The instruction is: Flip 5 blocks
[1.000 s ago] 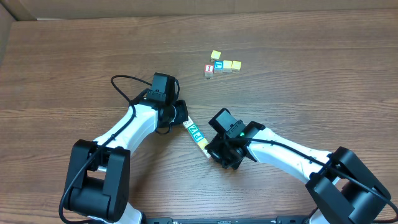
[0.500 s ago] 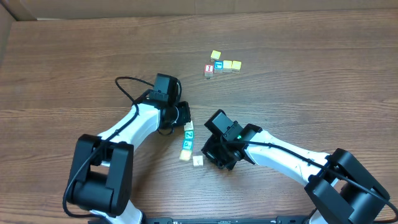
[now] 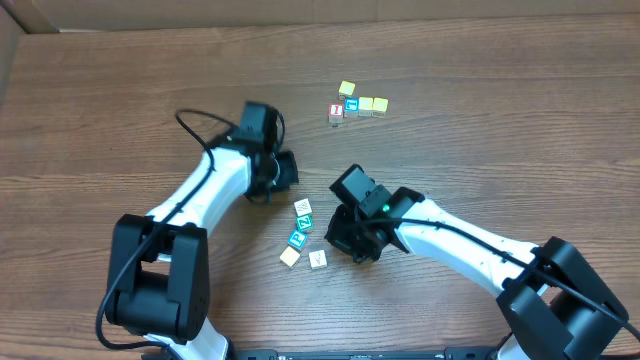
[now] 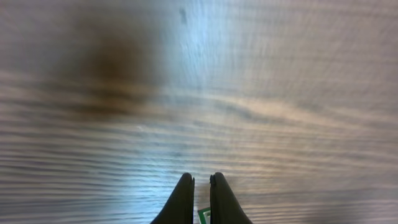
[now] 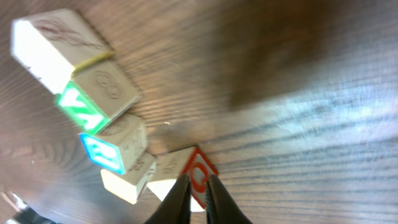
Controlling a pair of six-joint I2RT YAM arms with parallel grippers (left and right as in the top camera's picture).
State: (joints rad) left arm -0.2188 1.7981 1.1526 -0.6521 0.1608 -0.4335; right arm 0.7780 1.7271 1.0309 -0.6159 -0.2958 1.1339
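Observation:
Five small wooden blocks lie loose at the table's middle: a whitish one (image 3: 302, 207), a green-faced one (image 3: 305, 224), a blue-faced one (image 3: 297, 239), a pale cream one (image 3: 290, 256) and a whitish one (image 3: 317, 259). The right wrist view shows them as a curved line: whitish (image 5: 53, 43), green (image 5: 93, 99), blue (image 5: 115, 146), cream (image 5: 127, 180), and the last block (image 5: 180, 167), which shows a red side face. My right gripper (image 3: 335, 238) (image 5: 198, 182) is shut, its tips just in front of that block. My left gripper (image 3: 288, 170) (image 4: 201, 180) is shut over bare wood, up and left of the blocks.
A second cluster sits at the back: a yellow cube (image 3: 346, 88), a blue cube (image 3: 351, 103), a red cube (image 3: 336, 112) and two yellow cubes (image 3: 372, 104). A cardboard wall (image 3: 20, 15) edges the table's far left corner.
The row of blocks pinched between the two grippers has come apart and dropped onto the table. My left gripper pulled back up and left; my right gripper shifted slightly.

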